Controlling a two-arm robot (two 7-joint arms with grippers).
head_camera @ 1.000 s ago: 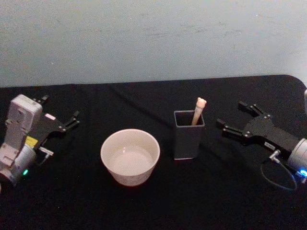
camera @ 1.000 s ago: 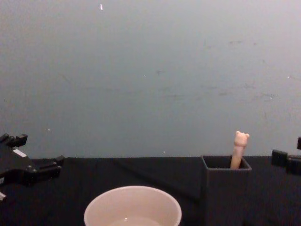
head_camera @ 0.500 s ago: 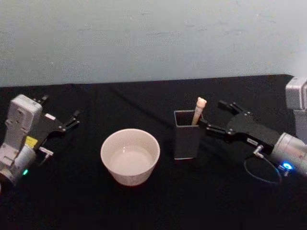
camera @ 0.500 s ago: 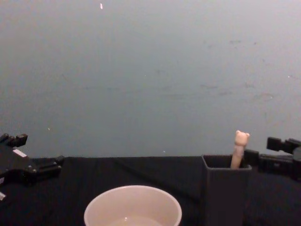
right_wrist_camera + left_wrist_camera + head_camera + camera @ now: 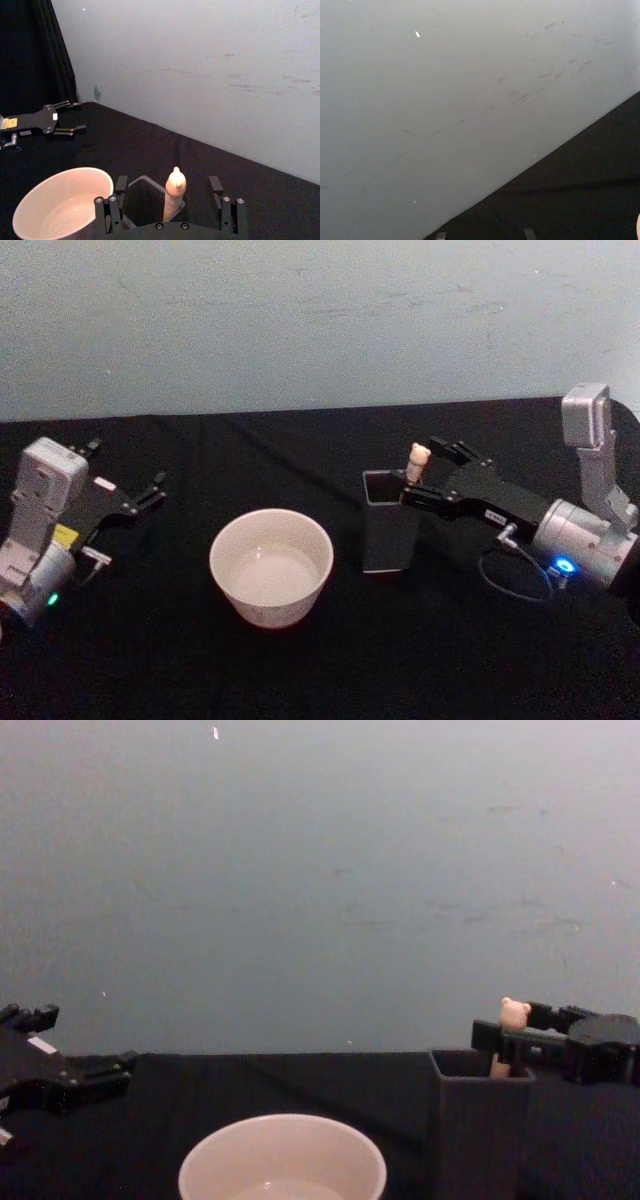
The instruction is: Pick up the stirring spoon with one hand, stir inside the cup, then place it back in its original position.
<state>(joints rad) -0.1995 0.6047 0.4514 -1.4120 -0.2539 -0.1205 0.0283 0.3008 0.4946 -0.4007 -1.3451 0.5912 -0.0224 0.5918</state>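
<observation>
Black fingers [image 5: 120, 184] of your right gripper [image 5: 422, 472] stand spread, one on each side of the spoon [image 5: 417, 455]. In the right wrist view you can see a gap between the pale handle and each finger, so the jaws are around the spoon but pinch nothing. In the chest view, the nearer finger crosses in front of the handle just under the small bear head.

Your spoon stands in the dark grey square holder [image 5: 388, 535], leaning a little, with the bear head and a short length of beige handle above the rim. Its bowl is hidden down inside the holder. The right arm reaches in low from the right side of the table [image 5: 300, 670], its black gripper body level with the holder's top.

Just to the left of the holder, apart from it, sits the wide cream cup [image 5: 271, 565], upright on the black cloth. You cannot tell from these views whether it holds any liquid.

Your left gripper [image 5: 150, 490] rests at the far left of the table, well apart from the cup. Its jaws are spread too, and nothing is between them. A pale grey wall [image 5: 320, 320] runs behind the table's far edge.
</observation>
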